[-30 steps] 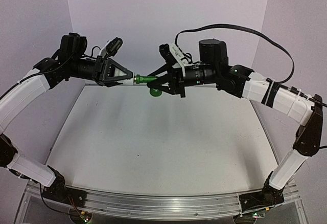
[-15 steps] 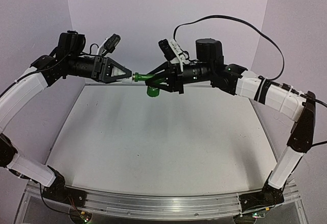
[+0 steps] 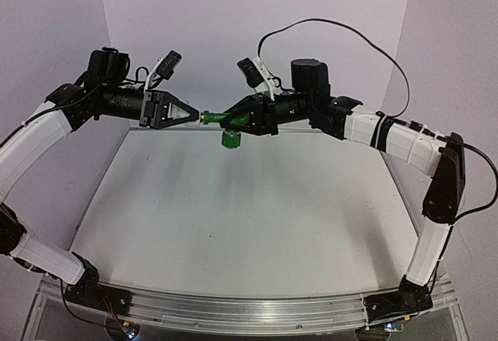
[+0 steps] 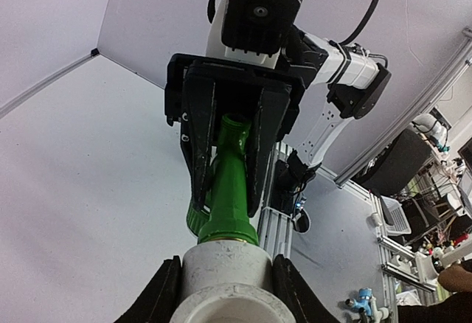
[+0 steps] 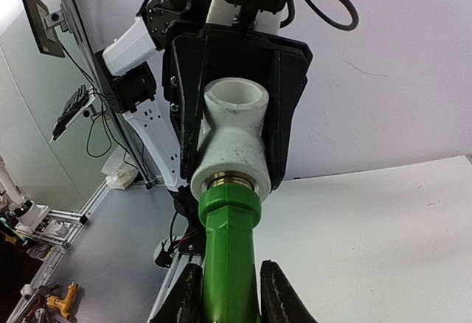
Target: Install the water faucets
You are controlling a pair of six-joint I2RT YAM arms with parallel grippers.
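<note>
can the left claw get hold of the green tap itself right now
Probably not. The left claw is shut on the white fitting, and the right claw clamps the green tap along most of its stem, leaving only its collar bare.

My left wrist feed chops the white fitting (image 4: 225,273) off at the bottom; right wrist does the same to the green tap (image 5: 228,256).
</note>
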